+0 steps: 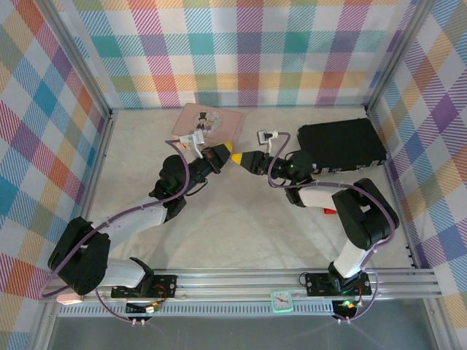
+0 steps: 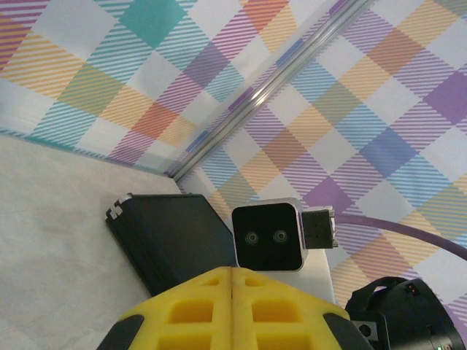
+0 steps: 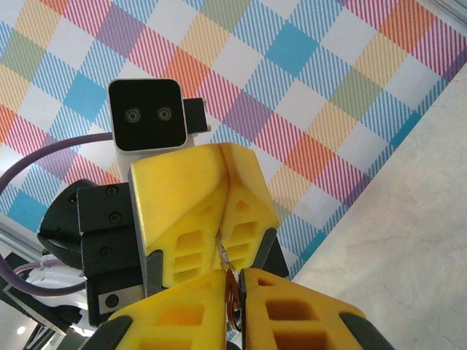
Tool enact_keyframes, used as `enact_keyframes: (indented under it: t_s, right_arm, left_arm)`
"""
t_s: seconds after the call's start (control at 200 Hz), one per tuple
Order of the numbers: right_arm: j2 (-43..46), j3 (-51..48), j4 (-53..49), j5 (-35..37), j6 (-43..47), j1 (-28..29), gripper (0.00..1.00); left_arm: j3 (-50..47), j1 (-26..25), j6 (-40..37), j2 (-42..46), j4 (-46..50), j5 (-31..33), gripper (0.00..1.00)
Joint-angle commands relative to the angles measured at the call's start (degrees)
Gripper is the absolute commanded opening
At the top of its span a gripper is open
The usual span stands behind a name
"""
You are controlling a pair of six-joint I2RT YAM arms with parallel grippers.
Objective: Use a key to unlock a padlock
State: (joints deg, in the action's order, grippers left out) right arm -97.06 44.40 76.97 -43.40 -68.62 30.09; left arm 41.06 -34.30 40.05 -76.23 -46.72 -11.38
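My two grippers meet tip to tip above the middle of the table. In the right wrist view my right gripper (image 3: 235, 273) is part open around a small brass-gold piece seen edge-on, the padlock (image 3: 232, 306). A thin silver blade, the key (image 3: 222, 252), runs from it into the shut yellow fingers (image 3: 191, 211) of the left gripper opposite. From above, the left gripper (image 1: 232, 154) and right gripper (image 1: 244, 159) almost touch; both small parts are hidden there. In the left wrist view the left gripper (image 2: 232, 271) has its jaws pressed together and the key is hidden.
A pink tin box with cartoon figures (image 1: 210, 121) lies at the back, just behind the left gripper. A black case (image 1: 341, 144) sits at the back right beside the right arm, its front corner (image 2: 166, 232) near the plaid wall. Plaid walls enclose the table.
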Motion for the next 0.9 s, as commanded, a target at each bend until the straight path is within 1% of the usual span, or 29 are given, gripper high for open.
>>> enact_keyframes:
  t_s: [0.0,0.05,0.145,0.285,0.505,0.895]
  right_arm:
    - [-0.04,2.27,3.63,0.49,-0.54,0.46,0.13]
    - [-0.15,2.33,3.63,0.53,-0.53,0.41,0.14]
    - [-0.22,2.2,3.62,0.68,-0.55,0.41,0.18]
    - [0.05,2.11,3.62,0.89,-0.29,0.38,0.21]
    - [-0.06,2.37,3.69,0.85,-0.28,0.41,0.17]
    - [0.07,2.09,3.63,1.28,0.02,0.45,0.15]
  left_arm:
    - [-0.98,0.12,0.53,-0.3,-1.67,0.04,0.0]
    - [-0.9,0.12,0.49,-0.33,-1.71,0.12,0.0]
    - [-0.89,0.12,0.79,-0.55,-1.88,0.23,0.0]
    - [-1.05,0.12,0.99,-0.52,-1.88,0.35,0.0]
    - [-0.9,-0.14,1.28,-0.88,-2.15,0.3,0.0]
    - [-1.68,-0.94,3.06,-2.3,-4.26,0.57,0.0]
